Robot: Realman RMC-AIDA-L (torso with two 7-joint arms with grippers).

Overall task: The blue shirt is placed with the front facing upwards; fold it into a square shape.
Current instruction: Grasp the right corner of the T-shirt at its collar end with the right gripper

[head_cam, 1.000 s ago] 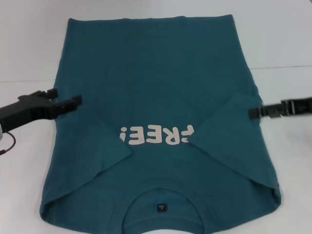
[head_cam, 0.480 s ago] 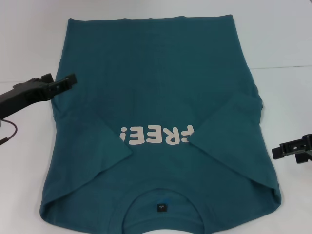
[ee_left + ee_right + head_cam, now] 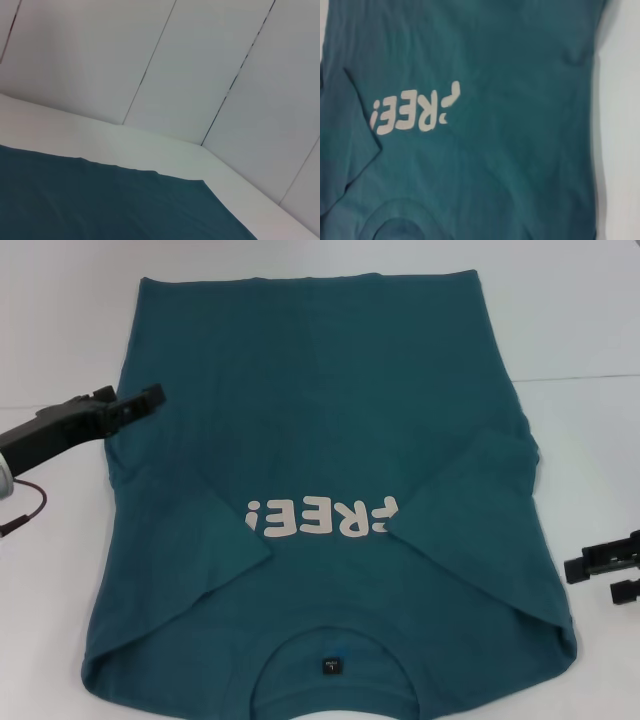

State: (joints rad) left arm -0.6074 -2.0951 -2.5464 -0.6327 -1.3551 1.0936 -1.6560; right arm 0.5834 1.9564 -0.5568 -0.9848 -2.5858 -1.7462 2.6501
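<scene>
Your blue shirt lies flat on the white table, front up, with the collar toward the robot and the hem at the far side. Both short sleeves are folded inward over the chest, so their edges cut diagonally across the ends of the white lettering, which reads upside down from the head camera. The small dark neck label sits inside the collar at the near edge. Your left gripper is at the shirt's left edge, nearer the hem than the collar, its tip just over the fabric; whether its fingers are apart or together you cannot tell from here. Your right gripper is off the shirt, just beside its right edge near the folded sleeve, over bare table; its two fingers show a wide gap between them with nothing held in it.
</scene>
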